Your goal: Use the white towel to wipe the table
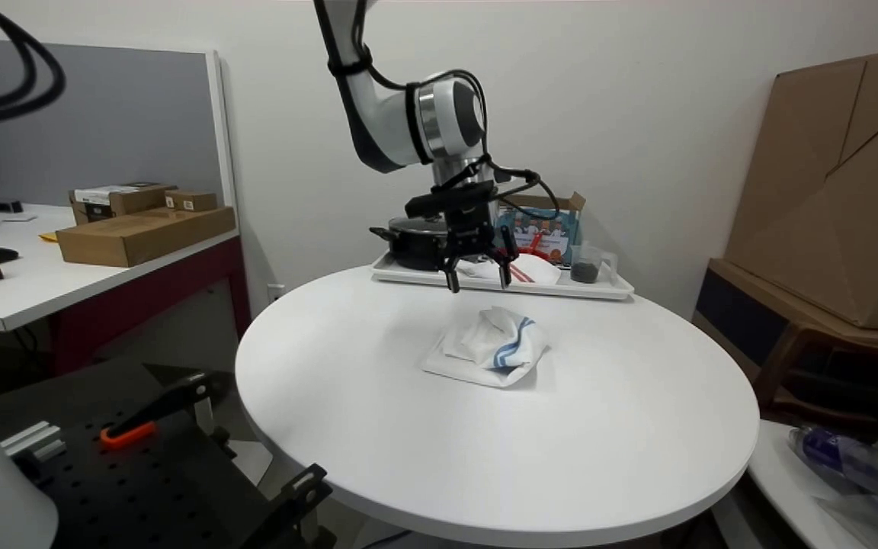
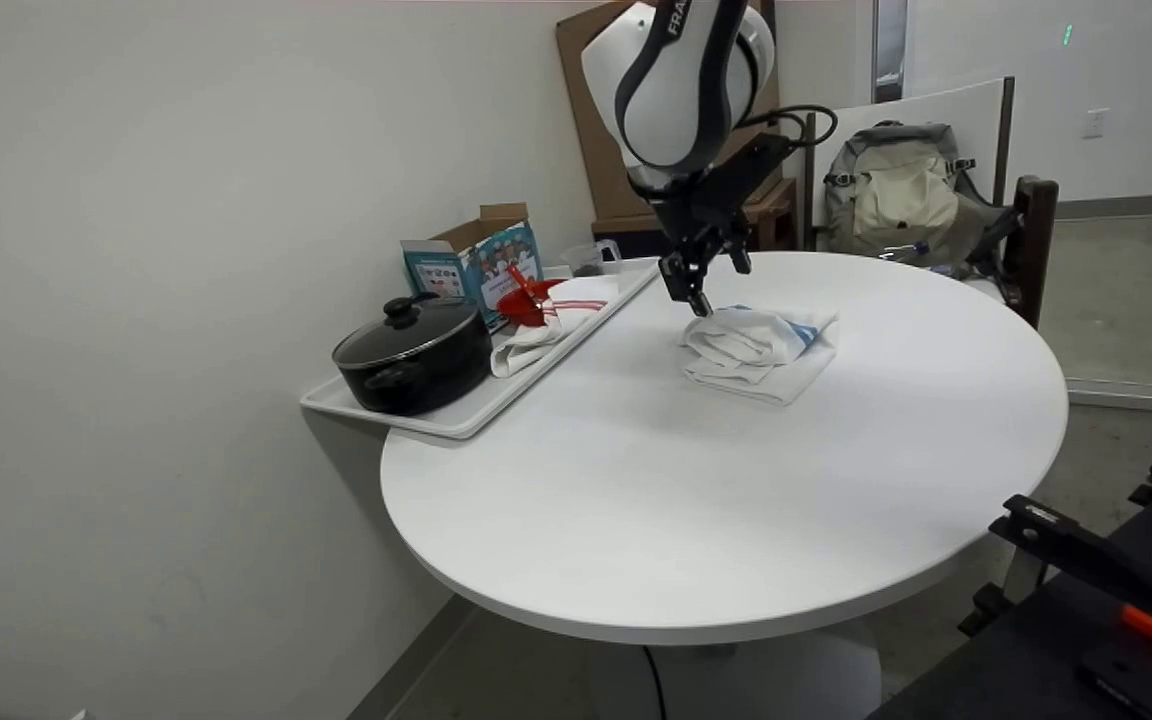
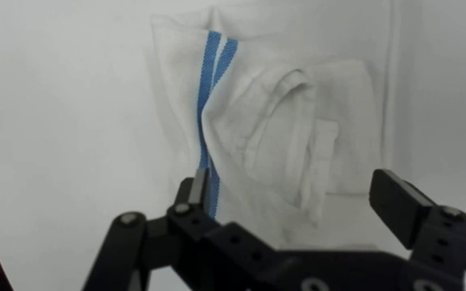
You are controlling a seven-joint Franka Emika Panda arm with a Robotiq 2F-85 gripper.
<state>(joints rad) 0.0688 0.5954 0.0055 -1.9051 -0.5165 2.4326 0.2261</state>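
Towel (image 1: 489, 345), rumpled, on the table (image 1: 530, 450).

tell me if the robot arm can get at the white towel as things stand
Probably yes: the fingers are spread apart near the white towel, which lies uncovered, and nothing visible blocks the way.

A lidded pot (image 2: 414, 358) and a cup (image 1: 586, 264), perhaps dark-filled, share 1 white tray (image 2: 473, 410).
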